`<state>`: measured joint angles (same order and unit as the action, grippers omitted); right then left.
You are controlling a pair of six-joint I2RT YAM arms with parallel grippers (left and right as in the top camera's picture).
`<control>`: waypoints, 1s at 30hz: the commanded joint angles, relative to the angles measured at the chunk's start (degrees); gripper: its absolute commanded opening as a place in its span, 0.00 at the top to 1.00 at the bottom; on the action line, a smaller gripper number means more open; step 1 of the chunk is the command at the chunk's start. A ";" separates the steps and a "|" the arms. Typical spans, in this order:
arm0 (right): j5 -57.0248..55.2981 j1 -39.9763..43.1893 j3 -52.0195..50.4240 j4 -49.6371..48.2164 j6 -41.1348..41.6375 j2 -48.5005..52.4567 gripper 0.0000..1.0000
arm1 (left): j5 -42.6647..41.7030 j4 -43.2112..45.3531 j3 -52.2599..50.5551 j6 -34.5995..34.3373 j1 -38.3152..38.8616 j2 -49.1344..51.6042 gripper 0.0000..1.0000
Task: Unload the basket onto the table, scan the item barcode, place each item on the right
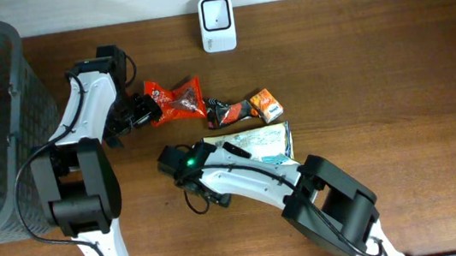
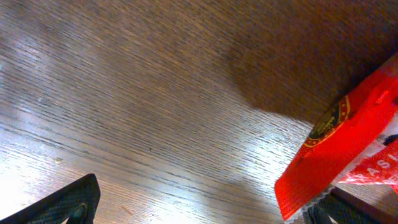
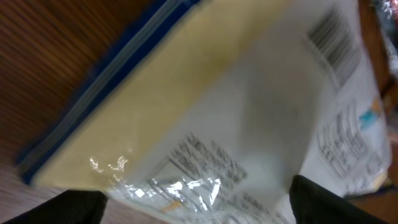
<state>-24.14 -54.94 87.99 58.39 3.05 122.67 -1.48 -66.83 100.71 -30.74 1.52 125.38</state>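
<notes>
Scan not yet begun: right gripper (image 3: pixel 202 199), jaws wide and unclamped, straddles the pale packet (image 1: pixel 255 142) (barcode (image 3: pixel 336 37) showing) mid-table, well apart from the scanner (image 1: pixel 217 23); left gripper (image 2: pixel 196 208) gapes empty.

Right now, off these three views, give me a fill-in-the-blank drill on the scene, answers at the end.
1. The packet nearest the left end effector is ___ in colour.
2. In the right wrist view, the bag shows a striped ___ near one corner.
3. The grey ___ stands on the robot's left side.
4. The scanner is ___ in colour.
Missing words: red; barcode; basket; white.
</notes>
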 commanded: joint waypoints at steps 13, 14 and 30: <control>-7.32 1.33 -0.57 -1.70 9.42 0.37 0.96 | 0.87 -1.77 -0.39 -0.50 -0.20 0.31 0.01; -6.60 1.46 0.98 -0.52 10.16 0.33 0.96 | 0.85 -1.77 -0.39 -0.52 -0.20 0.31 0.01; 46.25 16.44 22.18 10.43 6.36 -8.20 0.96 | 0.87 -1.73 -0.39 -0.52 -0.20 0.31 0.01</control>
<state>-0.73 -42.96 108.79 68.58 13.78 117.05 -1.41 -68.47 100.71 -30.74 1.52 125.38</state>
